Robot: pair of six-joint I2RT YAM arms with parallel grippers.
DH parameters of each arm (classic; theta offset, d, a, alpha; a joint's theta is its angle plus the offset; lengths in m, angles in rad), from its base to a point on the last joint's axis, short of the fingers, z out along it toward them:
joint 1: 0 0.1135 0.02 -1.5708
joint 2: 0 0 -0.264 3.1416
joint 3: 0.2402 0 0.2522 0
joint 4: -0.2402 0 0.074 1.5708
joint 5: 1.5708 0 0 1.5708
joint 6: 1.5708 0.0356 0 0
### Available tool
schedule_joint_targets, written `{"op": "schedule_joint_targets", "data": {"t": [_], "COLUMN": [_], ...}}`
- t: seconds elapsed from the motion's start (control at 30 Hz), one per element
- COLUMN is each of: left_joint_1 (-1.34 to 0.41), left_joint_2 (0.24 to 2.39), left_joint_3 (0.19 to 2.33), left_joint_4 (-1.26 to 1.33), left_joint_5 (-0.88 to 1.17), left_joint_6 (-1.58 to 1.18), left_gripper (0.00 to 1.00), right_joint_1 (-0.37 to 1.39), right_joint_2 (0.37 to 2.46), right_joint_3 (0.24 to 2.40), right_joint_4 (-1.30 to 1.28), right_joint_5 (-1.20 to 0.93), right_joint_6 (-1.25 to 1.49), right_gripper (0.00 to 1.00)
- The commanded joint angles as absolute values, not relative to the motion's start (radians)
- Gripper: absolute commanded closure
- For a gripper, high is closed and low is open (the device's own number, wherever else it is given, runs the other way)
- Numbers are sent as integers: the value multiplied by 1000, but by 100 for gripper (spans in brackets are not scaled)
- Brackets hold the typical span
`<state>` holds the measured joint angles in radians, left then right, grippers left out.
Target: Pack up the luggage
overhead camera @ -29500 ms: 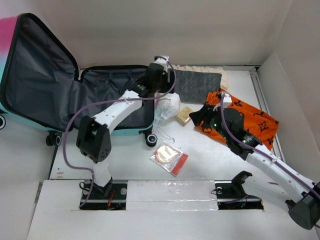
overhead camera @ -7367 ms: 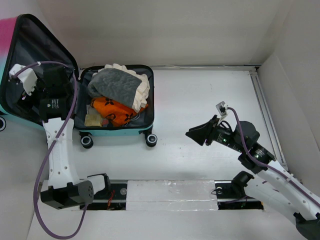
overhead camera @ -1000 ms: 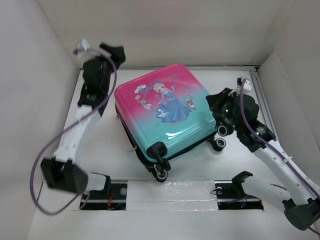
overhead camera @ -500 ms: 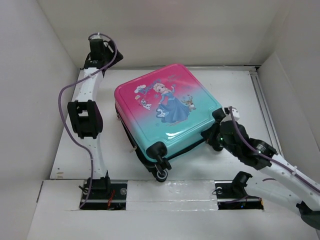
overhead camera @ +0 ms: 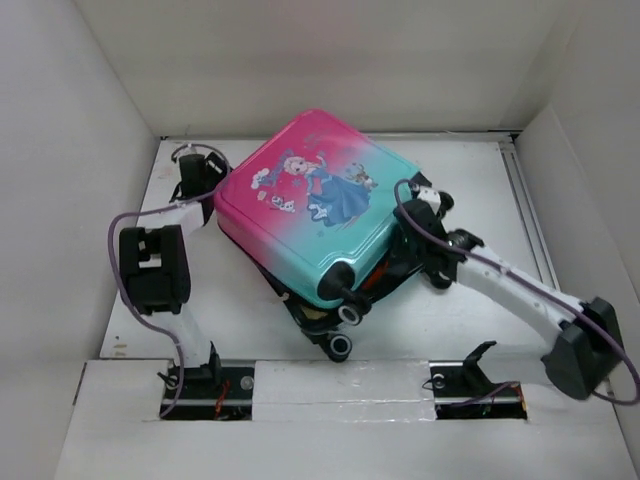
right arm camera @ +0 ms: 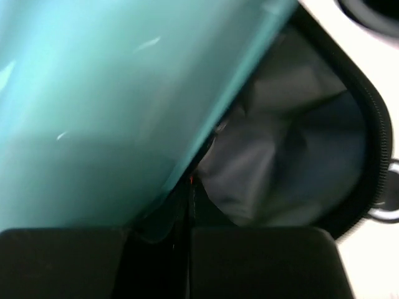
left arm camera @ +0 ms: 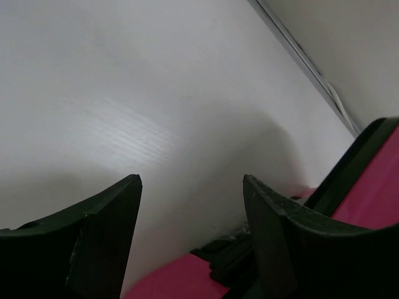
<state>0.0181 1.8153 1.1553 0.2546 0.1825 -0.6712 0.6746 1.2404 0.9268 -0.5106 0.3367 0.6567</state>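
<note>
The luggage [overhead camera: 320,205], a pink-to-turquoise hard shell with a princess print, lies shell-up in the middle of the table. Its lid sits askew over the lower half, with black wheels [overhead camera: 346,330] at the near corner. My left gripper [overhead camera: 200,172] is at the pink left corner. In the left wrist view it [left arm camera: 192,187] stands open over pink shell [left arm camera: 165,280] and black zipper trim [left arm camera: 232,250]. My right gripper [overhead camera: 405,250] is tucked against the right edge. In the right wrist view it [right arm camera: 189,233] is shut at the gap between the turquoise lid [right arm camera: 112,106] and the grey lining [right arm camera: 293,149].
White walls enclose the table on the left, back and right. A metal rail [overhead camera: 524,210] runs along the right side. Both arm bases [overhead camera: 340,385] are bolted at the near edge. A black zipper rim [right arm camera: 376,124] curves past the lining.
The luggage has turned and slid toward the back left, its lid now skewed over the base. My left gripper came down from the back wall to the pink corner. The right gripper pushed in at the right edge.
</note>
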Motion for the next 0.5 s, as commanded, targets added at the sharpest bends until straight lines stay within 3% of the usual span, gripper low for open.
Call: {"op": "schedule_joint_targets", "data": {"t": [0.0, 0.17, 0.3, 0.37, 0.4, 0.47], "left_joint_1": [-81, -152, -175, -175, -175, -175], "left_joint_2": [1678, 1477, 1335, 1278, 1240, 1227], "left_joint_3": [953, 714, 594, 543, 543, 543], "left_joint_4": [422, 463, 474, 483, 483, 468], "left_joint_5": [198, 124, 83, 48, 48, 32], "left_joint_6": [-730, -753, -767, -767, -767, -749], "left_gripper": [38, 38, 38, 38, 38, 38], "right_joint_1": [614, 583, 583, 563, 551, 503], "right_joint_2": [1463, 1702, 1922, 1933, 1901, 1742], "right_joint_3": [1136, 1564, 1983, 2019, 1915, 1736], "right_joint_4": [-100, -133, -387, -464, -451, -325], "right_joint_5": [167, 80, 115, 260, 297, 318], "right_joint_6": [574, 519, 468, 468, 482, 543], "right_gripper": [100, 100, 100, 100, 100, 90]}}
